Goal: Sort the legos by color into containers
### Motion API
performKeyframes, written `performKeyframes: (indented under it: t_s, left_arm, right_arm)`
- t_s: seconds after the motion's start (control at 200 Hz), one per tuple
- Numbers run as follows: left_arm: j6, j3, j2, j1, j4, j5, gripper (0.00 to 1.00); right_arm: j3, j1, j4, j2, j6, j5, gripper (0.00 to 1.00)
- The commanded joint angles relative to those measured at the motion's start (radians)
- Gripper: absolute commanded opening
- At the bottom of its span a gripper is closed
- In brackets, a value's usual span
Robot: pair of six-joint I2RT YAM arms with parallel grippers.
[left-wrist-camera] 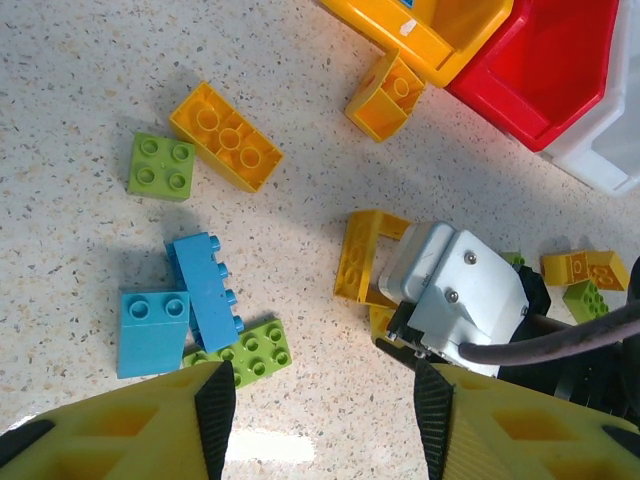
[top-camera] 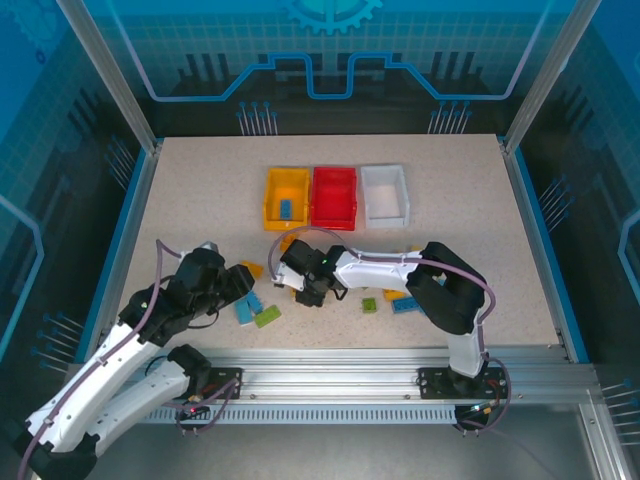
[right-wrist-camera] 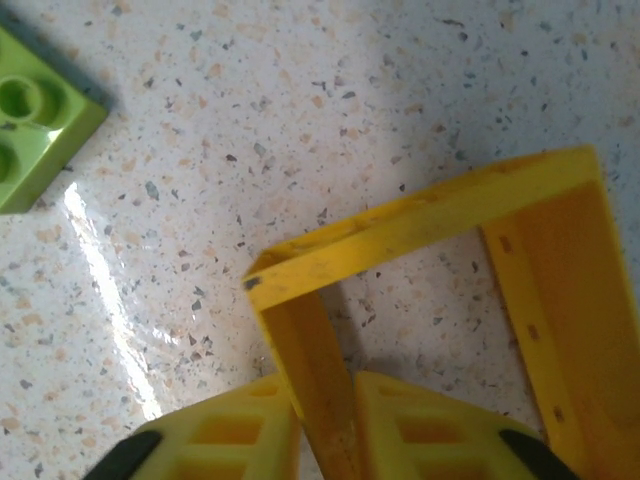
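**Top view:** The right pincer (top-camera: 306, 287) reached leftward across the table (top-camera: 190, 200) into the scattered legos (top-camera: 267, 317), close to the left pincer (top-camera: 240, 282). The yellow bin (top-camera: 270, 195), red bin (top-camera: 334, 200) and white bin (top-camera: 385, 195) stood in a row well beyond them.

**Left wrist view:** The left pincer's fingers (left-wrist-camera: 215, 410) stood apart and held nothing, poised above a blue brick (left-wrist-camera: 205, 290) and a green plate (left-wrist-camera: 245, 350). Just to the right, the other arm's white head sat on a yellow frame brick (left-wrist-camera: 362, 255), which lay on the table short of the yellow bin.

**Right wrist view:** The right pincer was closing on one thin wall of the yellow frame brick, whose open frame rested flat on the table. A green brick (right-wrist-camera: 30, 130) lay well apart at the upper left. The piece looked light, rigid and smooth. So narrow a wall probably gave little purchase, and the frame might swing or slip when lifted. A deep hold near the corner seemed the safest.
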Motion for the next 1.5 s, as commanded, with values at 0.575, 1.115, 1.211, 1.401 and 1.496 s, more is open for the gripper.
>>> performKeyframes:
  t_s: [0.575,1.115,1.211,1.401,1.496]
  left_arm:
    - [0.144,0.271,0.501,-0.035,0.521,0.219,0.55]
    - [0.150,0.476,0.890,-0.194,0.639,0.162,0.55]
    - [0.149,0.468,0.898,-0.199,0.637,0.162,0.55]
    - [0.139,0.448,0.887,-0.206,0.612,0.147,0.55]
    - [0.121,0.437,0.884,-0.212,0.593,0.140,0.55]
  right_arm:
    - [0.246,-0.528,-0.122,-0.181,0.473,0.022,0.00]
    - [0.685,-0.721,-0.314,0.303,0.598,-0.035,0.00]
    - [0.718,-0.723,-0.332,0.334,0.597,-0.040,0.00]
    - [0.699,-0.713,-0.323,0.292,0.616,-0.036,0.21]
    - [0.683,-0.701,-0.316,0.245,0.627,-0.022,0.30]
